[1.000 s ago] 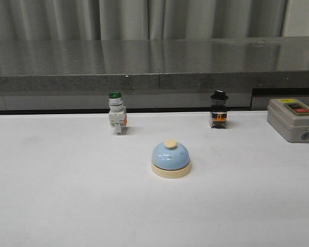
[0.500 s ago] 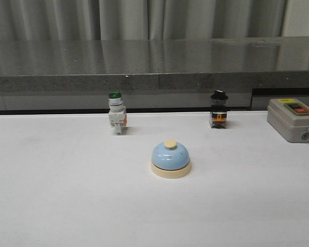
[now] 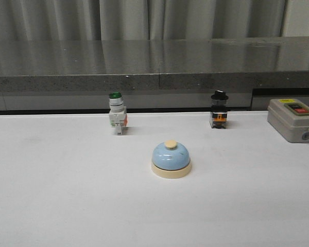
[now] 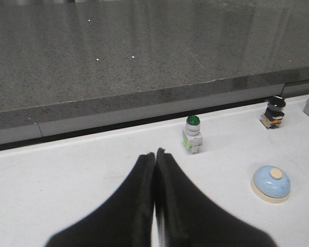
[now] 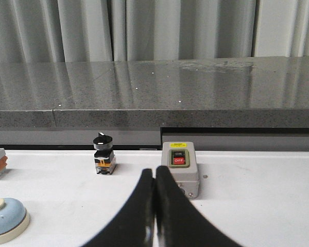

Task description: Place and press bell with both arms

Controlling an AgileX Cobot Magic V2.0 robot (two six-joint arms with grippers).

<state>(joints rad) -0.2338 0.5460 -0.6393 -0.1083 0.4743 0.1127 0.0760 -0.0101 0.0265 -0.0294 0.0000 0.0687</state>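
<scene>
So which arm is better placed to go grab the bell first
Slightly the left. The bell sits about mid-table, so neither arm is clearly nearer. The left fingers see it whole; the right fingers see it only partly, at the frame edge. Both are closed and must open.

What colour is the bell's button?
Cream, on the bell's light-blue dome; clearest in the front view.
</scene>
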